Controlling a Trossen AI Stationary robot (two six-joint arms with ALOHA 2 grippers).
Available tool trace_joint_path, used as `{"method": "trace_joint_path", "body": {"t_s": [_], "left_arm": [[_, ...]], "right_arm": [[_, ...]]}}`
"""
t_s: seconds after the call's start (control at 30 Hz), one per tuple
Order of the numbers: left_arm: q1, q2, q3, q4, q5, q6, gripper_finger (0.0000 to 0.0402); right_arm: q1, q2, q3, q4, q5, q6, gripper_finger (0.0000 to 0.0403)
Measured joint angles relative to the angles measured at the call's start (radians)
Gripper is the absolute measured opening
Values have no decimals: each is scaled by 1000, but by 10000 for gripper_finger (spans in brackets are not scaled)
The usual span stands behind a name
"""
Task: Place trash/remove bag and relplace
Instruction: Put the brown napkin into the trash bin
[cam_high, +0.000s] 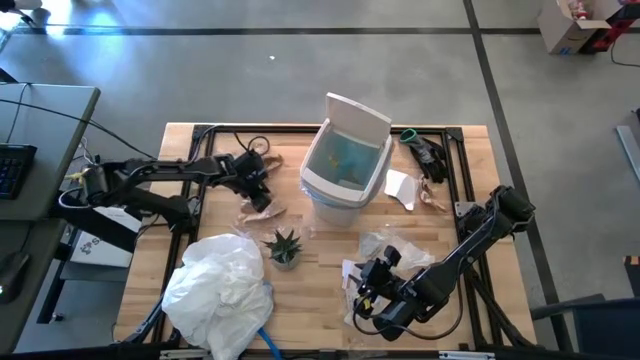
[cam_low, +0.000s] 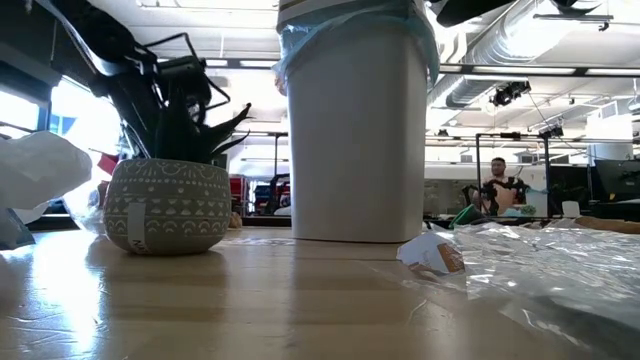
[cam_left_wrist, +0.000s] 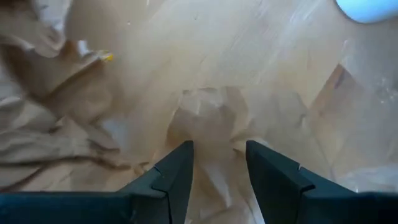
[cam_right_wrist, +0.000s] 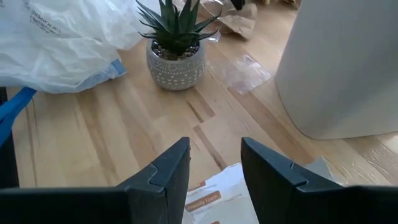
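Note:
The white bin (cam_high: 345, 165) stands at the table's middle with its lid up and the light-blue bag (cam_high: 346, 158) lining it; the bag's rim (cam_low: 290, 40) folds over the bin's top. Left of the bin, my left gripper (cam_high: 260, 188) points down, open, over crumpled brown paper trash (cam_left_wrist: 208, 118) that lies on the table. Toward the near edge my right gripper (cam_high: 366, 292) stands open above a white paper scrap (cam_right_wrist: 214, 196) lying on the wood. A clear wrapper (cam_high: 395, 248) lies beside that scrap.
A small potted plant (cam_high: 284, 247) stands in front of the bin. A big white plastic bag (cam_high: 220, 285) lies at the near left. White and brown paper (cam_high: 405, 188) and a dark object (cam_high: 425, 150) lie right of the bin.

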Motion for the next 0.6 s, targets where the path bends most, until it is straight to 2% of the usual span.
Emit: {"method": "trace_joint_path", "body": {"t_s": [0.13, 0.33, 0.43, 0.6], "left_arm": [[0, 60, 0, 37, -47, -16, 133], [0, 131, 4, 84, -53, -8, 120], [-5, 138, 3, 111, -44, 0, 91], [-29, 136, 11, 119, -12, 29, 11]], "right_arm": [[0, 0, 0, 5, 1, 0, 129], [0, 0, 0, 8, 1, 0, 129], [0, 0, 0, 8, 1, 0, 129], [0, 0, 0, 10, 2, 0, 129]]}}
